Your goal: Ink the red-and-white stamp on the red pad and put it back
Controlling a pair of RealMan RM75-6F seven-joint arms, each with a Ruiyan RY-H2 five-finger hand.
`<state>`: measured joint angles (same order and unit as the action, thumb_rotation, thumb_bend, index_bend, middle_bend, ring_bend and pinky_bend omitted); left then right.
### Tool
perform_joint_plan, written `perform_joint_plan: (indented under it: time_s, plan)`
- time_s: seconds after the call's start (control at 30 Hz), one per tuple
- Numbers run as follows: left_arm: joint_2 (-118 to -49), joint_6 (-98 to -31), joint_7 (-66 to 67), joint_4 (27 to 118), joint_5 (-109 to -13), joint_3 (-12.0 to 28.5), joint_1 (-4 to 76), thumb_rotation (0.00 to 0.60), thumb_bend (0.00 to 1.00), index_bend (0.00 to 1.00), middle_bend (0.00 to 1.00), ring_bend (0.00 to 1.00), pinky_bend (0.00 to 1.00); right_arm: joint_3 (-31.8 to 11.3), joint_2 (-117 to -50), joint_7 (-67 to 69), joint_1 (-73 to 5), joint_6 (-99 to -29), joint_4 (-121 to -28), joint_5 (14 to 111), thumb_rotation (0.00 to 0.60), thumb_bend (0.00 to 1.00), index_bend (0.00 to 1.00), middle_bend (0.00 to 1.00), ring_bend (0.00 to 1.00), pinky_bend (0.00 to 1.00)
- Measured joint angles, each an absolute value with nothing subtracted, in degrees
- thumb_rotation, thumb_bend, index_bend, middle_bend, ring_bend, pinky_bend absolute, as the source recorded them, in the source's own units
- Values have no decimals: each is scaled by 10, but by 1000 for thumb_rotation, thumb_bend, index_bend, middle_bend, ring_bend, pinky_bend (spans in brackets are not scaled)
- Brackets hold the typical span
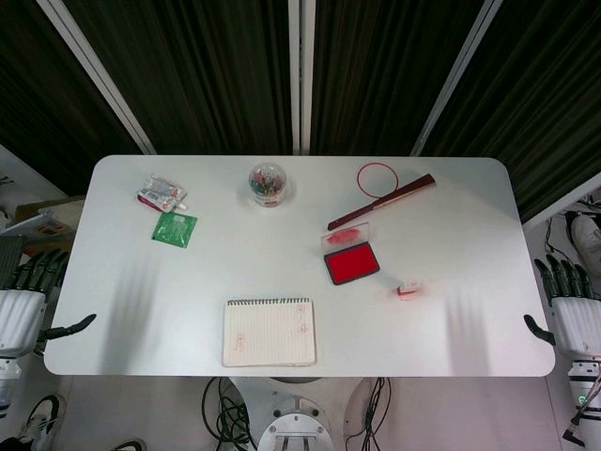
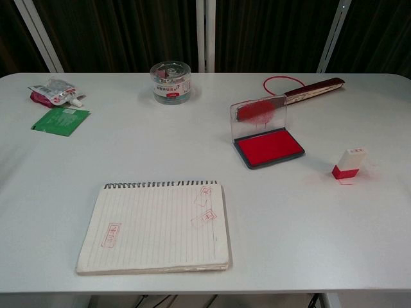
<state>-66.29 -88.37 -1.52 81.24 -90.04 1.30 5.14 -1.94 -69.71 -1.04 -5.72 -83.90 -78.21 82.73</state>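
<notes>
The red-and-white stamp (image 1: 408, 289) (image 2: 349, 163) stands alone on the white table, right of the red ink pad (image 1: 352, 263) (image 2: 270, 147). The pad's clear lid (image 2: 258, 114) is raised and smeared with red. My left hand (image 1: 26, 299) hangs beside the table's left edge, fingers apart and holding nothing. My right hand (image 1: 568, 307) hangs beside the right edge, also spread and holding nothing. Neither hand appears in the chest view. Both are far from the stamp.
A spiral notebook (image 1: 269, 332) (image 2: 157, 226) with red stamp marks lies at the front centre. A clear jar (image 1: 268, 183) (image 2: 171, 81), a green packet (image 1: 175, 228), a small wrapped packet (image 1: 161, 194), a red ring (image 1: 377, 178) and a dark red folded fan (image 1: 380, 202) lie further back.
</notes>
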Motion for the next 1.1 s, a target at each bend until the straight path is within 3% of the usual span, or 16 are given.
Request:
perform_joint_plan:
  time_s: [0.3,0.37,0.43,0.5,0.57,0.63,0.77,1.1]
  plan:
    - [-662,-884,-24,809,-901,9,48,256,91,22,76,79,192,-15,-693,-49,-67,-820,-804,841,600,132,0,0,0,0]
    - [-661,-884,-28,807,-900,10,48,258,91,22,76,79,192,-15,-690,-68,-74,-810,-817,845,600,132,0,0,24,39]
    - [-662,-883,-30,805,-899,10,48,258,90,22,76,79,192,-16,-689,-92,-85,-800,-830,850,600,137,0,38,254,374]
    - [-663,-882,-33,801,-897,10,48,257,90,22,76,79,192,-19,-690,-110,-95,-797,-839,861,600,145,0,207,660,859]
    - [-666,-882,-35,796,-896,10,47,259,91,22,77,79,192,-23,-696,-118,-106,-799,-842,882,600,146,0,334,880,993]
    - [-670,-880,-39,790,-895,10,47,257,91,22,77,78,192,-25,-700,-123,-115,-797,-844,897,600,150,0,340,969,1000]
    - [-678,-872,-49,779,-894,7,49,258,90,22,76,79,192,-30,-711,-173,-137,-774,-848,900,600,153,29,281,974,1000]
    - [-680,-863,-59,767,-890,7,52,256,90,22,77,79,192,-48,-790,-260,-214,-662,-816,867,600,156,129,272,974,1000]
